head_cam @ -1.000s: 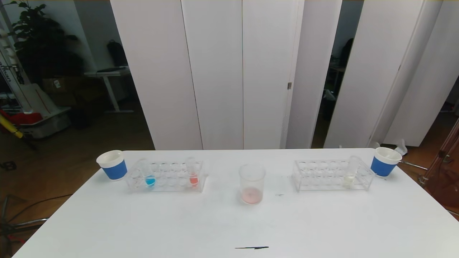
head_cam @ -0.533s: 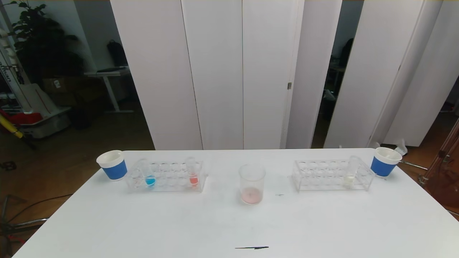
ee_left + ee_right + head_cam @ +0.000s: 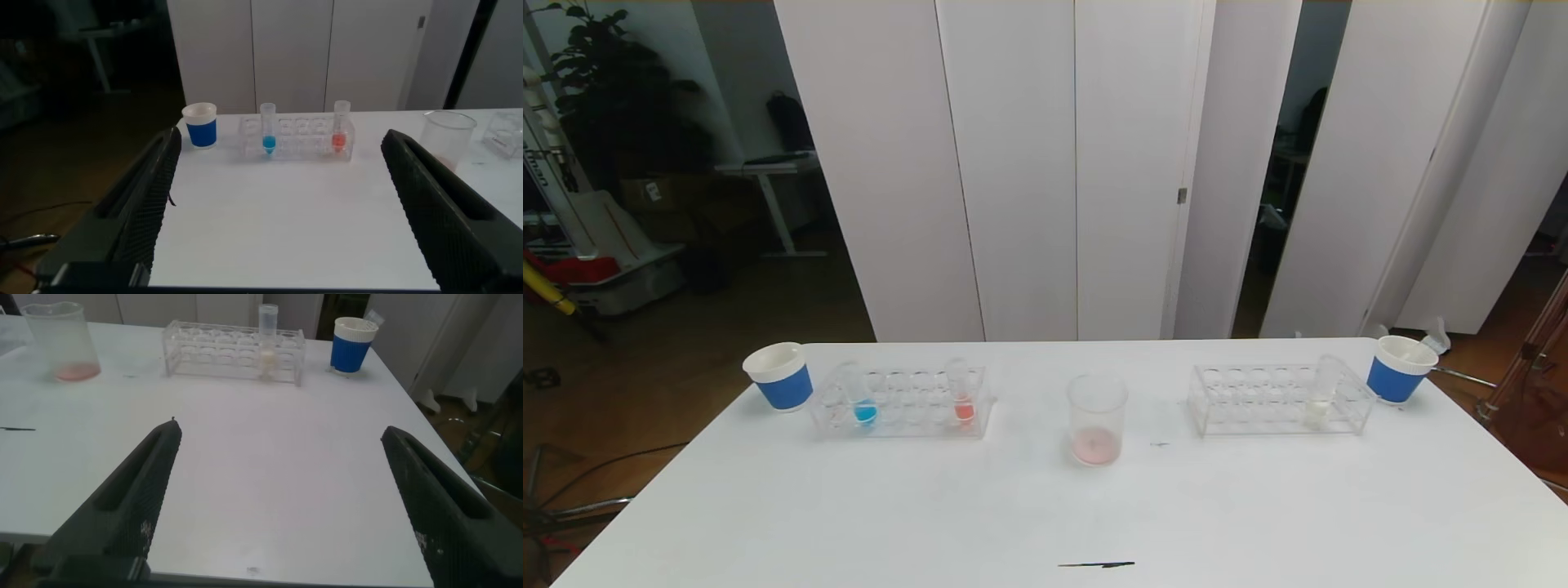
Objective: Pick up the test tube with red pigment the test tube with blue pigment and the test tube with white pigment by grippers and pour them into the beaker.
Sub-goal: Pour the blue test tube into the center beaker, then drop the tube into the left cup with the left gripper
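White folding partition panels [image 3: 1013, 163] stand upright behind the white table [image 3: 1045, 506], filling most of the far view; a small metal hinge [image 3: 1182, 195] shows at one seam. Dark gaps between the panels on the right open to a dim room beyond. On the left, a dark leafy plant [image 3: 613, 90] stands near a white desk [image 3: 768, 167] with a single-post leg. Brown wooden floor [image 3: 768, 310], darker in shadow. A black cable [image 3: 596, 469] trails over the floor at lower left. A red and yellow item [image 3: 551, 282] lies at the far left edge. Lighting even on the table, dim behind.
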Available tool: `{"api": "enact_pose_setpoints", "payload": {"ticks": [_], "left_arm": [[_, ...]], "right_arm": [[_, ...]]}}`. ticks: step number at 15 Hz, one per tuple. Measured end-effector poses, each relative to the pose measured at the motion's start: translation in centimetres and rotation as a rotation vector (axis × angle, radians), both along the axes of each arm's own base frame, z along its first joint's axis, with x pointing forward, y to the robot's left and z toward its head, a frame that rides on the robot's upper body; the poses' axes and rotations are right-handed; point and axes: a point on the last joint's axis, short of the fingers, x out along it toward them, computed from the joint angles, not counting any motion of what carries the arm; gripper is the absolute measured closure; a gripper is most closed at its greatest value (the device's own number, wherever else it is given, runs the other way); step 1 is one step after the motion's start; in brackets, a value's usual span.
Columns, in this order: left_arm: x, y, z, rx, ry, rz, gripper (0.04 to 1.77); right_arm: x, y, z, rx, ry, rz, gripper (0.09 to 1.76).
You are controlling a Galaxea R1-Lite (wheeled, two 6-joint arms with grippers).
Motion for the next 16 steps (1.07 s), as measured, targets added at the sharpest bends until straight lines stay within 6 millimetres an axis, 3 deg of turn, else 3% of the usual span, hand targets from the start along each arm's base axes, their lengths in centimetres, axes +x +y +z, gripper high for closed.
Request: {"api": "enact_pose_setpoints", "payload": {"ticks": [4,7,9,12,16], "left_arm": [[3.2,0.1,5.7,-0.001,0.027,0.040,0.06],[7.6,0.1,9.0,0.000,0.085,0.066,0.06],[11.1,0.2,10.2,0.002,0.148,0.082,0.06],[16.7,1.2,10.2,-0.012,0.205,0.155,0.06],[22.7,3.4,6.4,-0.034,0.280,0.242,0.06]], "right_arm": [[0.0,0.0,0.0,0.000,0.000,0.000,0.10],[0.0,0.0,0.0,0.000,0.000,0.000,0.10],[0.0,0.0,0.0,0.000,0.000,0.000,0.10],[0.0,0.0,0.0,0.000,0.000,0.001,0.10],[0.0,0.0,0.0,0.000,-0.001,0.000,0.10]]}}
